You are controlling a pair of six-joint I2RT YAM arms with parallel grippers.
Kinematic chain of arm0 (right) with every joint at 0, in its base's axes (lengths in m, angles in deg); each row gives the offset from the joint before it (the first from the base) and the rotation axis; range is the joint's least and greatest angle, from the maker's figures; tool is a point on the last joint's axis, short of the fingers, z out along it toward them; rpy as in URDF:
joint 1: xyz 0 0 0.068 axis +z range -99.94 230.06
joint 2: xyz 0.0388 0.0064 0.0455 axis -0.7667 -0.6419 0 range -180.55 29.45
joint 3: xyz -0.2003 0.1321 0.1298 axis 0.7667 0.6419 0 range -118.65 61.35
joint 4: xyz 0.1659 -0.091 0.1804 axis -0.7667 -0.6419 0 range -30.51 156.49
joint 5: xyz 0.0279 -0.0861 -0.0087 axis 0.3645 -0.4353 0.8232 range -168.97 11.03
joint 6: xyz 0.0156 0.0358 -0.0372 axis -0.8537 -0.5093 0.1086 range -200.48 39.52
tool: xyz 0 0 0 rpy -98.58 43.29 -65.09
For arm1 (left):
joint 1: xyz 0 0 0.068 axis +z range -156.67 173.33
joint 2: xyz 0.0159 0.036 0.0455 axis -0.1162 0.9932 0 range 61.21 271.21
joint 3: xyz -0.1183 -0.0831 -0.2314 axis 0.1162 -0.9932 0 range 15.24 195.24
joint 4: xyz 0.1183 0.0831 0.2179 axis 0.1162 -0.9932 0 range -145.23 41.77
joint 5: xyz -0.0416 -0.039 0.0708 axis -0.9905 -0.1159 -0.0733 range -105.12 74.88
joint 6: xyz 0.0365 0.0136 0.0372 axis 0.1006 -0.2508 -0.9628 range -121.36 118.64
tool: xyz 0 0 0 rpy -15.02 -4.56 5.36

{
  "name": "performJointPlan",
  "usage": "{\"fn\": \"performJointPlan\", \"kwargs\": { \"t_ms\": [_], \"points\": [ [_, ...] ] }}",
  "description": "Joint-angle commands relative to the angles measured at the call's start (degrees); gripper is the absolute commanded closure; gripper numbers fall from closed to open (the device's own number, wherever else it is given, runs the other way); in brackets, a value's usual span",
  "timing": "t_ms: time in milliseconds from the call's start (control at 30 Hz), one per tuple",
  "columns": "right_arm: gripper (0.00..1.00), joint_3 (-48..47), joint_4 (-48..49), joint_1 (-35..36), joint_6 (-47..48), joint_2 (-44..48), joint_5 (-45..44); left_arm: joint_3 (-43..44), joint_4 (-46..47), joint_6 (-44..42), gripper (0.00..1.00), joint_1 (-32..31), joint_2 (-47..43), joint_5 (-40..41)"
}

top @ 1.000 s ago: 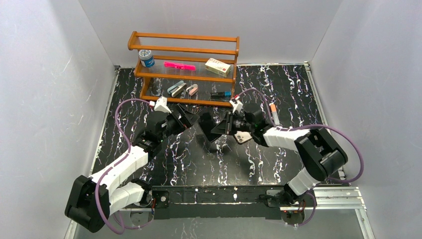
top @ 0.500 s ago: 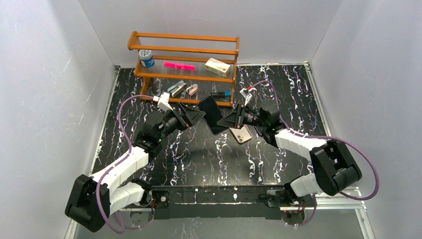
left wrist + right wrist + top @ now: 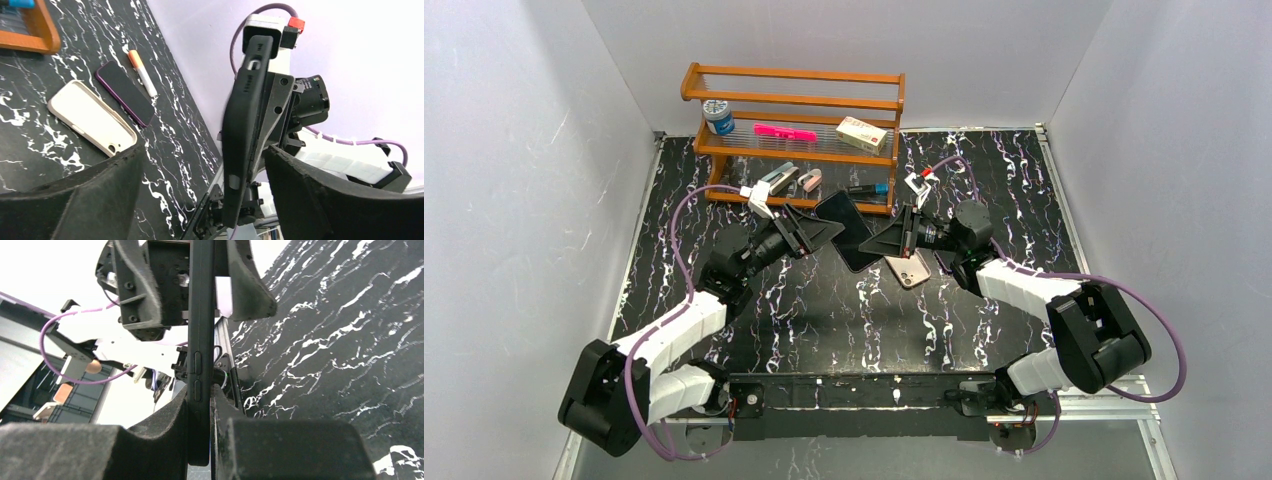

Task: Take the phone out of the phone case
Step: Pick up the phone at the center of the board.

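A phone in a black case is held up off the table, edge-on between the two grippers. My right gripper is shut on its one end; in the right wrist view both pads press the case. My left gripper is open, with its fingers standing on either side of the other end. In the left wrist view the case stands between the wide-apart fingers, nearer the right one.
An empty beige case lies on the table under the right arm. The left wrist view shows it beside a purple-edged phone and an orange-capped marker. A wooden shelf with small items stands behind.
Both grippers and the black-cased phone rose and moved back toward the shelf. In the last half second the left gripper edged closer round the phone's end.
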Motion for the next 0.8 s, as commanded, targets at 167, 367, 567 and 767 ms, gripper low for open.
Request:
{"fn": "performJointPlan", "kwargs": {
  "t_ms": [167, 367, 567, 767],
  "points": [
    [0.99, -2.2, 13.9, 0.6, -5.2, -2.2, 3.9, 0.9, 6.7, 1.4, 0.45, -1.5, 0.4, -3.4],
    [0.99, -3.0, 14.9, 1.3, -5.7, -3.8, 4.8, 1.3, 7.8, 1.5, 0.7, -2.1, 0.4, -3.9],
    [0.98, -3.0, 14.8, 1.5, -5.3, -3.9, 3.9, 1.1, 8.3, 1.7, 1.0, -2.4, -0.5, -3.0],
    [0.68, -2.0, 9.1, 1.6, -1.5, -1.0, 0.4, -2.5, 8.4, 2.8, 1.0, -2.4, -5.1, 5.2]
  ]
}}
